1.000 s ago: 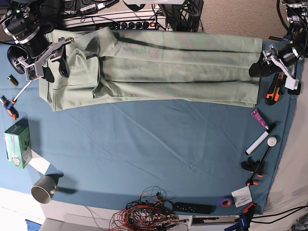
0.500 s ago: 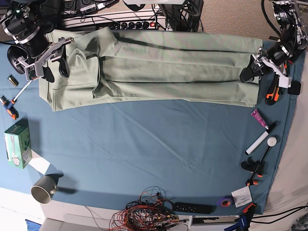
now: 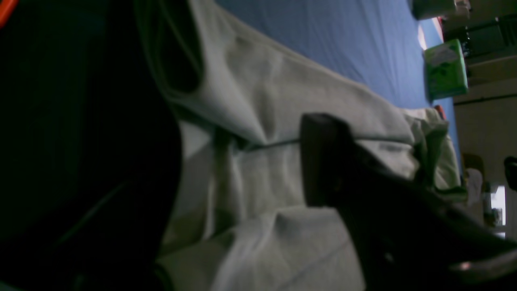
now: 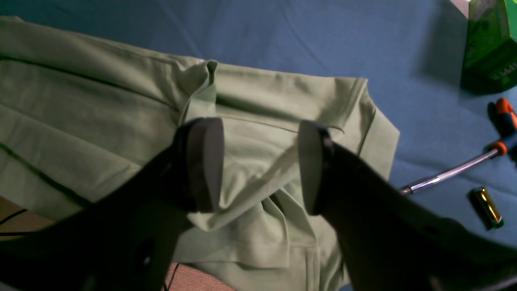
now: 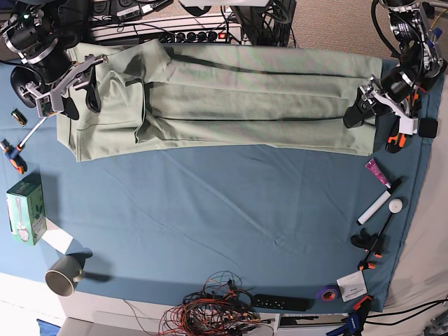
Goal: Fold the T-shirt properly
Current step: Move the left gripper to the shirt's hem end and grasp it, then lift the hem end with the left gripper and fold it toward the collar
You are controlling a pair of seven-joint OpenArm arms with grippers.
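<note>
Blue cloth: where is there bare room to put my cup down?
The wide middle of the blue cloth, between the T-shirt above and the wire tangle below, is bare. The right edge, by the white marker, is crowded; so is the left, by the green box.

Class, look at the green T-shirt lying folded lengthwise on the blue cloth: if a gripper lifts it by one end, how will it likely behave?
The T-shirt will probably sag and drape: its soft creases near the collar suggest limp fabric. The stacked layers may slide apart or unfold, since nothing visibly pins them. It looks light for its area, so the open right gripper should likely lift it easily.
</note>
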